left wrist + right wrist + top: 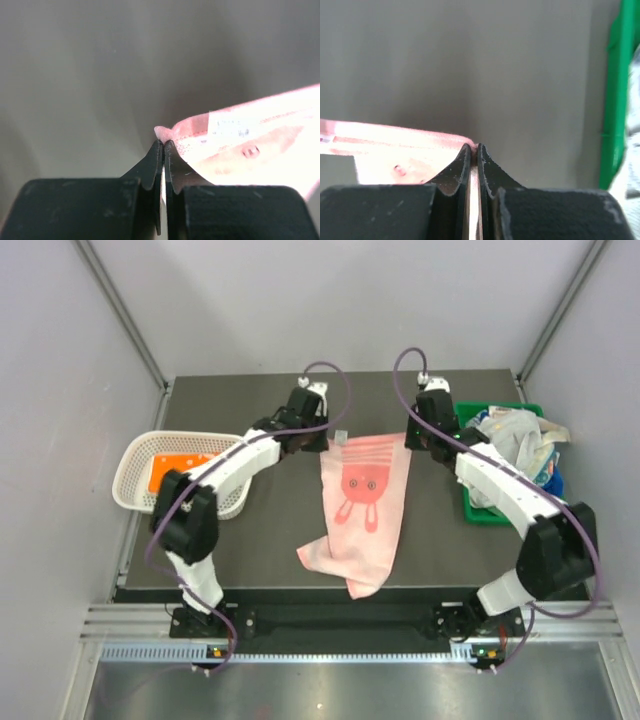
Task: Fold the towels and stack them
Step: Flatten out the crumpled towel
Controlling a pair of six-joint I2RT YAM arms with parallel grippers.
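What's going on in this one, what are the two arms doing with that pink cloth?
Both arms are handling the pink towel, its far edge held up off the table and its near end rumpled. The left pincer is shut on one far corner, the right pincer on the other. An orange towel sits in the white basket on the left; more towels are heaped in the green bin on the right.

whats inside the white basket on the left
An orange towel lies in the white basket. The left arm covers the basket's right part, so anything there, or under the towel, cannot be seen.
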